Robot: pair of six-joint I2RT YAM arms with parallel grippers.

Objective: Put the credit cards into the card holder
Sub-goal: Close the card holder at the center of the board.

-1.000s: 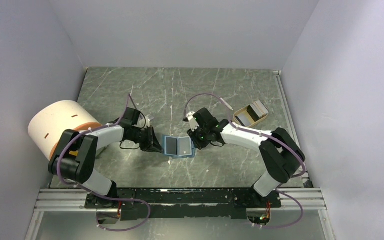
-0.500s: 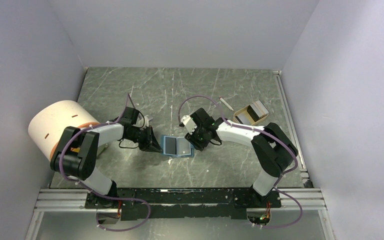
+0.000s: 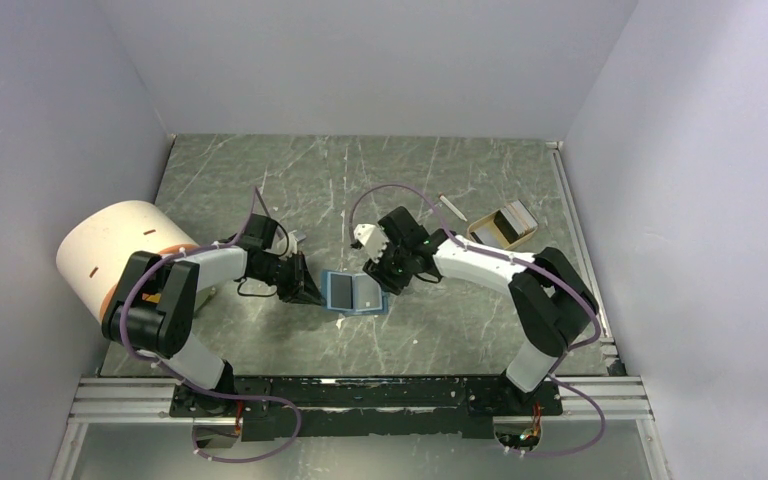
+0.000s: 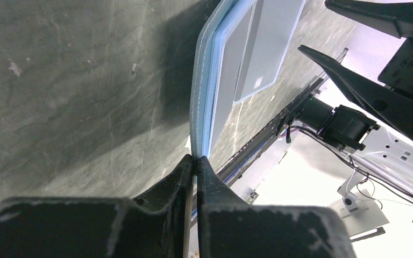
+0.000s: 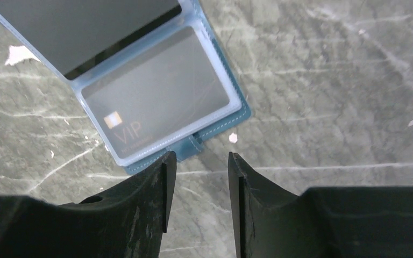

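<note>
1. The card holder point(image 3: 357, 293) is lying open mid-counter point(image 3: 260, 180), its long axis running 9 to 3 o'clock and its snap tab point(image 5: 191, 144) pointing toward 3.
2. The left gripper point(image 4: 195, 158) is pinching its 9 o'clock edge. The right gripper point(image 5: 198, 161) is hovering half-spread and empty by the tab.
3. A VIP card point(image 5: 156, 97) and a dark card point(image 5: 86, 27) are sitting in slots.
4. Likely best: lowering the right gripper onto the holder's 3 o'clock edge, then closing it there.
</note>
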